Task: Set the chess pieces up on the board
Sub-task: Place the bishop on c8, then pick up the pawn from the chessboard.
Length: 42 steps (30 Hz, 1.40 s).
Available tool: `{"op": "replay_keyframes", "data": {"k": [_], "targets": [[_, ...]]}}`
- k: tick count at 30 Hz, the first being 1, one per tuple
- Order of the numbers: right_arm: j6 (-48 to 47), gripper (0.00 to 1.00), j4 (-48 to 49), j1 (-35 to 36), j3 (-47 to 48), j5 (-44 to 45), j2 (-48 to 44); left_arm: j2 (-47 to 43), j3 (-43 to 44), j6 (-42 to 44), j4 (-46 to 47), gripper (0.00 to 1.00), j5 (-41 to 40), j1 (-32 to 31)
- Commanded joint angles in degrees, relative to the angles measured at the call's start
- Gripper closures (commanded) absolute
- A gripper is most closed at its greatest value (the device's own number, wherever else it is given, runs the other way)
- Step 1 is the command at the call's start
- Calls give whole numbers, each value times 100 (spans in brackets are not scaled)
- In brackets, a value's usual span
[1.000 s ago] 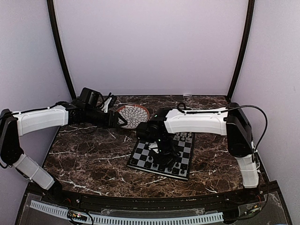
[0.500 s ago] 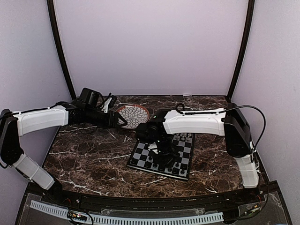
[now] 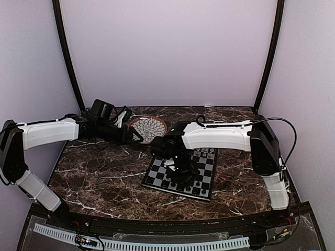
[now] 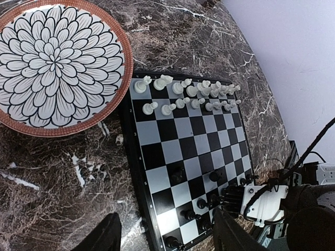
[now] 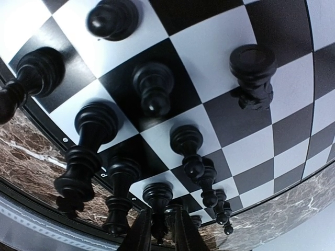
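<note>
The board (image 3: 180, 172) lies on the marble table, and it shows in the left wrist view (image 4: 183, 151). White chess pieces (image 4: 188, 94) stand in two rows at its far side. Black chess pieces (image 4: 209, 201) stand near its other edge. My right gripper (image 3: 183, 168) is low over the black side. In the right wrist view its fingers (image 5: 141, 230) are closed around the top of a black piece (image 5: 157, 196) that stands in the edge row. My left gripper (image 4: 170, 238) hovers open and empty above the table beside the board, near the plate.
A round flower-patterned plate (image 4: 112, 31) with a brown rim sits beside the board's white side, also in the top view (image 3: 148, 128). Several black pieces (image 5: 152, 89) crowd round the right gripper. Purple walls close the table on three sides.
The right arm has shifted slightly left over the board's black side. The left arm has barely moved near the plate.
</note>
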Motion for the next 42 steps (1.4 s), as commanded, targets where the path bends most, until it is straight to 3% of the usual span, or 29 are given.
{"op": "replay_keyframes", "data": {"k": [1,10,13,17,27,34,42], "targets": [[-32,77,-143,-21,216,29,27,1,14,38,32,38,102,30],[53,73,-151,-257,494,-349,-708,-34,84,662,53,38,615,30],[38,73,441,-445,79,-346,-1164,-169,-87,1210,329,40,867,25],[53,75,1253,-875,-530,-494,-1718,33,246,2112,-19,41,939,-66],[-264,76,2098,-1490,-1550,-388,-2561,1511,1966,3928,-1758,48,-412,-967],[-441,76,2373,-1684,-1962,-283,-2844,2324,2740,4132,-2374,50,-1032,-1467],[-423,76,2479,-1753,-2242,-277,-3014,2791,3018,4097,-2482,50,-1621,-1692]]}}
